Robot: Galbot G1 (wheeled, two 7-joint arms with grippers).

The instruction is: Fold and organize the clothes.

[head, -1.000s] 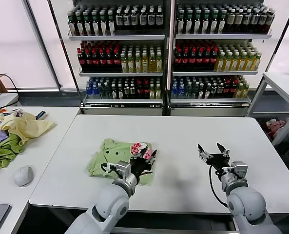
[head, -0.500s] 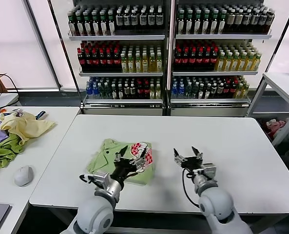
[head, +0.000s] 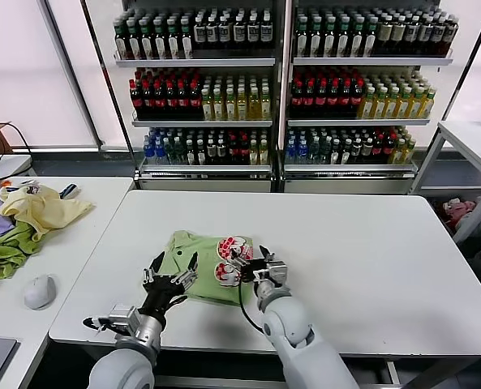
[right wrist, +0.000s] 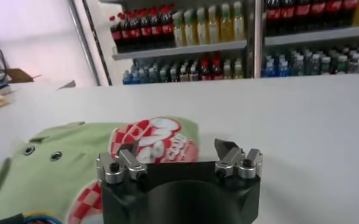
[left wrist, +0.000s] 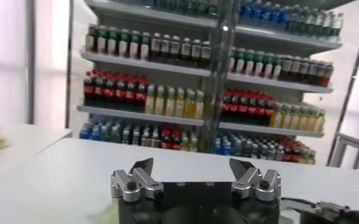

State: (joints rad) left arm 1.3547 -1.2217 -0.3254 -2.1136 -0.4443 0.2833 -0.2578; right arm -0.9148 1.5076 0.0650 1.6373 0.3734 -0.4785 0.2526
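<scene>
The folded polo shirt point(head: 201, 267) sits on the tabletop point(head: 345, 243) between both wide-open grippers, left gripper point(head: 169, 274) at its near-left edge, right gripper point(head: 255, 261) at its right edge.

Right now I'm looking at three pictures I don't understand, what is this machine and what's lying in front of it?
It is a two-armed robot at a white table. One picture looks down from its head; the other two come from cameras on its wrists. A light green polo shirt with a red-and-white print lies partly folded on the table. The left end effector stands open at the shirt's near left edge; the right end effector stands open by the print. Neither holds anything. Shelves of bottles stand behind, and other clothes lie on a side table.
</scene>
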